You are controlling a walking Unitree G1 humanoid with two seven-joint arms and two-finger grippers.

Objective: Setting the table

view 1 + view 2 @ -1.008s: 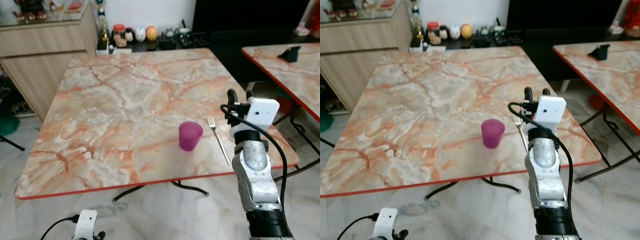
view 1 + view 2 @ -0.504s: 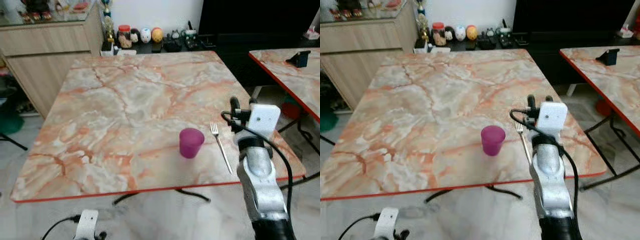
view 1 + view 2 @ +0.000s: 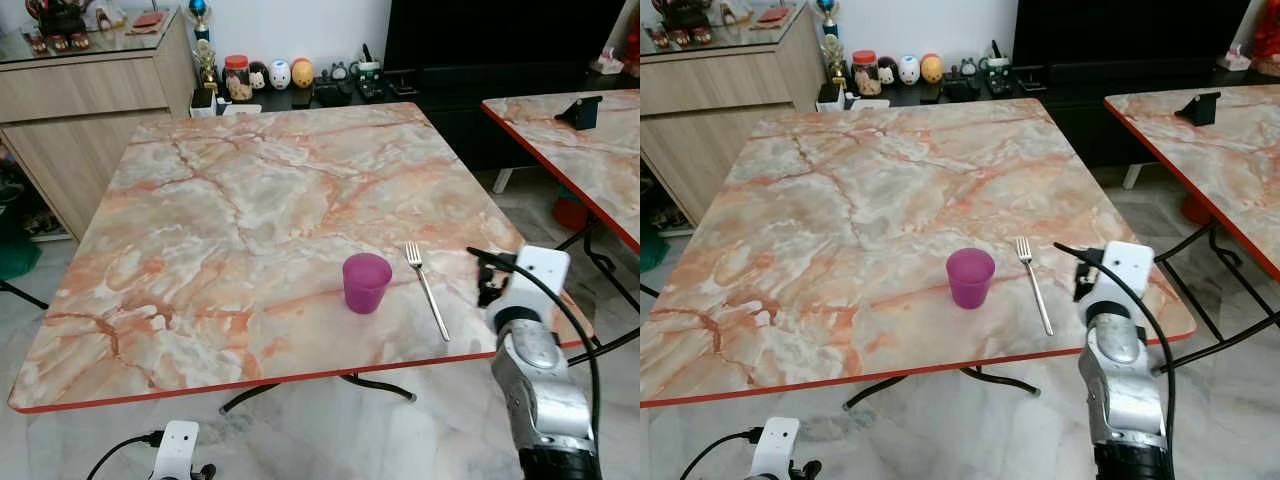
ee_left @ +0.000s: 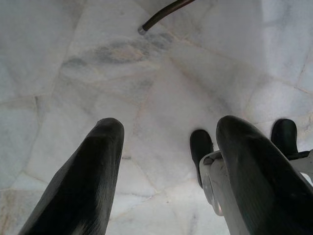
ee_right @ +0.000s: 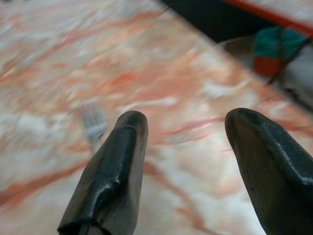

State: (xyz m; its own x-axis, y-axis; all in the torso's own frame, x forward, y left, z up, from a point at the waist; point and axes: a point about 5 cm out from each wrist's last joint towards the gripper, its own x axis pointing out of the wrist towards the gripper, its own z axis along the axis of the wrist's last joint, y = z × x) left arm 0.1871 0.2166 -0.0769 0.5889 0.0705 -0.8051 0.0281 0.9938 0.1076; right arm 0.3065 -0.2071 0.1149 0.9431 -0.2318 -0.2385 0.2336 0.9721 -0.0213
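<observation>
Cup [image 3: 366,282] and fork [image 3: 427,303] sit side by side near the tabletop's [image 3: 240,200] front edge, toward its right corner. Our right hand [image 5: 188,161] hangs empty, fingers apart, off that corner. Left hand [image 4: 168,171] idle and apart over the floor. We judge setting barely begun: no plate yet.

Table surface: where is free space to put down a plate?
The table is bare left of the purple cup and behind it to the far edge. Only the near right is occupied: cup, fork, right gripper.
</observation>
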